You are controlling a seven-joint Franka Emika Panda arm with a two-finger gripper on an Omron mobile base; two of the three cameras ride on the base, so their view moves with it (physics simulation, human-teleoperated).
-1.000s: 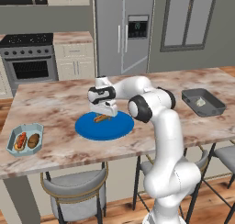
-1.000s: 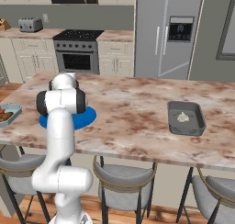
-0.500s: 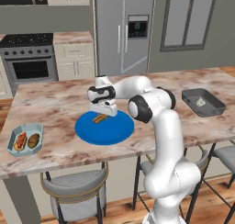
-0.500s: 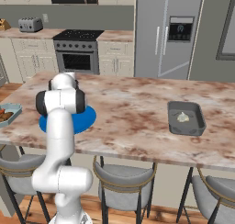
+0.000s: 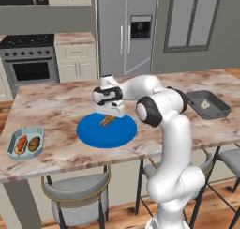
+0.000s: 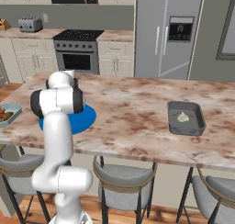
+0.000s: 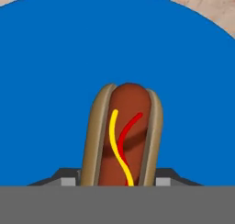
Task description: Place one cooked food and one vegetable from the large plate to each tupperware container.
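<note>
Having narrowed from wide, the gripper (image 7: 118, 181) is holding the hot dog (image 7: 122, 136) above the large plate (image 5: 89, 132), readying transfer.

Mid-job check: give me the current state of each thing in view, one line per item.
Gripper: closed on the hot dog.
Hot dog: above the plate, between the fingers.
Plate: empty.
Pale tub: holds a hot dog and a brown item.
Dark tub: holds one pale item.
</note>
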